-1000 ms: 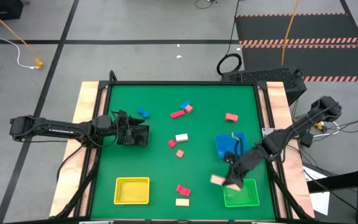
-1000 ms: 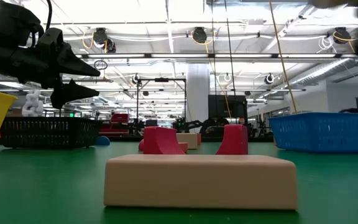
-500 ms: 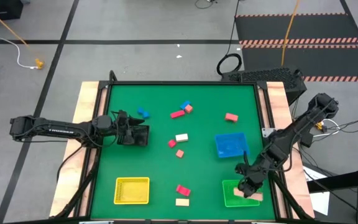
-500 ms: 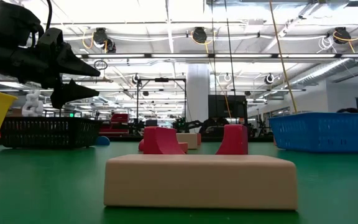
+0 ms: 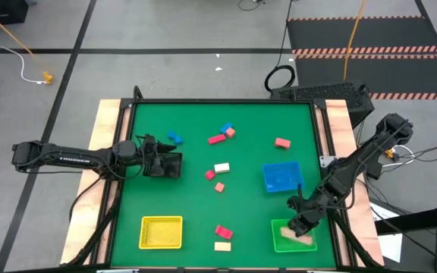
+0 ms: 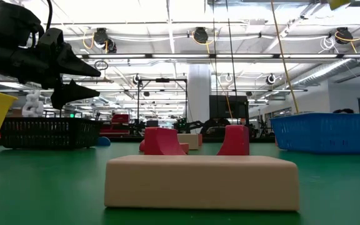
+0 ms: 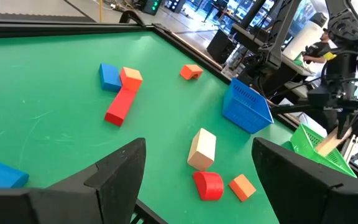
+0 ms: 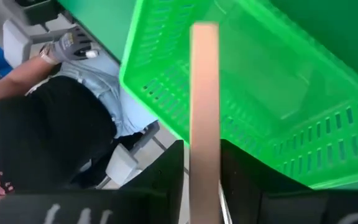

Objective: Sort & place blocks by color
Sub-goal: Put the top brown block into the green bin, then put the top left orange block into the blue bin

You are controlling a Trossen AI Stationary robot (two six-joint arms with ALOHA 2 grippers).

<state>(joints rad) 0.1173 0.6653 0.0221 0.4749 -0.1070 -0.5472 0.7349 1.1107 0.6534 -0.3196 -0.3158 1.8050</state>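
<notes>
My right gripper (image 5: pixel 302 226) is starting to open on a salmon-pink bar (image 8: pixel 204 106) over the green tray (image 5: pixel 285 243), near the table's near right corner. My left gripper (image 5: pixel 174 165) hangs open and idle above the black tray (image 6: pixel 49 132) at the table's left side. Loose blocks lie flat on the green mat: a blue one (image 5: pixel 174 137), a blue and an orange one (image 5: pixel 227 130), a red bar (image 5: pixel 217 139), a salmon one (image 5: pixel 281 142), a cream one (image 5: pixel 221 167), a red one (image 5: pixel 223 231) and a cream bar (image 5: pixel 222 246). My right gripper has the salmon-pink bar by its near end (image 8: pixel 204 186) between the two fingers (image 8: pixel 166 180). The bar runs along the fingers and sticks out ahead of them. It is lowered, its free end (image 8: pixel 204 31) reaching down into the green tray.
The blue tray (image 5: pixel 281 177) sits just beyond the green one, and the yellow tray (image 5: pixel 161 232) lies near the left near corner. A person (image 8: pixel 48 130) sits close beside the table's right near edge. Open mat lies between the trays in the middle.
My right gripper has carried the salmon-pink bar toward the table's right and near edge, from beside the green tray's left side to above the tray, turning as it went. It has begun to open on the bar.
</notes>
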